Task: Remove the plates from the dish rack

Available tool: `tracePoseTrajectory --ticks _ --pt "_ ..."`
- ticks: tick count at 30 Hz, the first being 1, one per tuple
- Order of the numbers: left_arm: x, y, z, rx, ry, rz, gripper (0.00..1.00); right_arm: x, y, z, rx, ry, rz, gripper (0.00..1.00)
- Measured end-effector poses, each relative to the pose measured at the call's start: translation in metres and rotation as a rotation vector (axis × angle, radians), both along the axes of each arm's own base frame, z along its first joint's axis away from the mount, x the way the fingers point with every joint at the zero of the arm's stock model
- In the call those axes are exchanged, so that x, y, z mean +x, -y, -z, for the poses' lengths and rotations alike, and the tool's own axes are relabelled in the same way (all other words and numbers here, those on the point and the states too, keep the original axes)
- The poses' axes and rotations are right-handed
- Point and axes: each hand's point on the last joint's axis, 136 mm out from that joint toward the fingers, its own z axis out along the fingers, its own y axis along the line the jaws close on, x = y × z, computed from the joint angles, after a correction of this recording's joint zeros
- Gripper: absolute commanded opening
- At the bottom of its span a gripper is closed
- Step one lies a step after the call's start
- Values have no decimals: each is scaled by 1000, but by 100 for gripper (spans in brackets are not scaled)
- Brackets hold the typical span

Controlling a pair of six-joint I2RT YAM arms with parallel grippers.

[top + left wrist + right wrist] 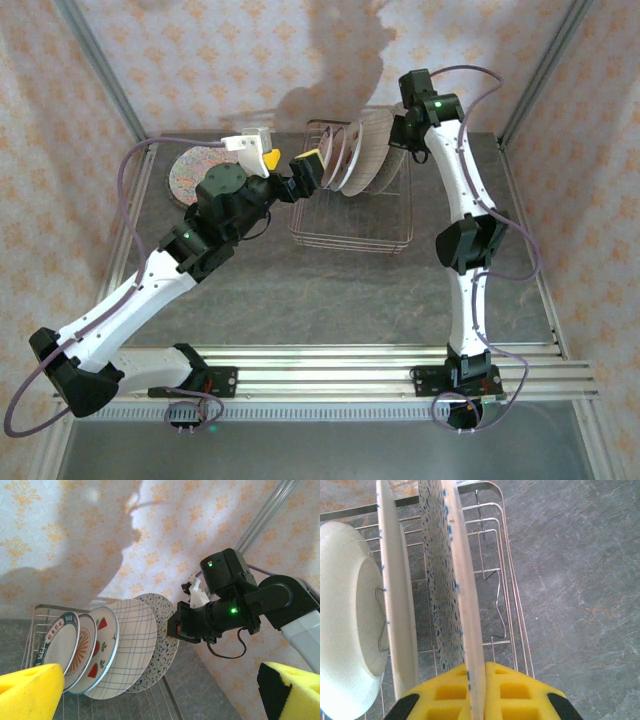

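Note:
The dish rack (350,236) is a silver wire basket at the back middle of the table, with several plates (348,156) standing on edge in it. In the left wrist view they are a blue-speckled plate (163,630), a plaid-lined one (131,645), a watermelon one (102,650) and two smaller ones. My right gripper (399,130) reaches in from the right, shut on the top rim of the speckled plate (462,595); its yellow pads (515,690) press both faces. My left gripper (288,163) hovers open at the rack's left end, nothing between its fingers (30,690).
A speckled pinkish plate (192,172) lies flat on the grey table at the back left, behind my left arm. Patterned walls close in the back and sides. Bare rack wires (507,580) show to the right of the held plate.

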Motion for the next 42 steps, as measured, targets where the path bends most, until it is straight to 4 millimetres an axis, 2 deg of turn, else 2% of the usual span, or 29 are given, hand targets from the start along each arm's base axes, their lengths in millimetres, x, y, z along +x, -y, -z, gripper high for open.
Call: tracePoseTrajectory --ticks 12,17,29,42 --pt "0 0 0 -10 -5 0 99 -38 28 -74 -68 119 69 0" --pt "0 0 1 -23 -13 0 99 -56 37 -97 -75 155 92 0" --pt "5 14 18 -30 -75 32 99 -108 55 -138 -64 208 135 0" --pt "9 31 40 -66 -198 76 99 -174 72 -175 0 281 200 0"
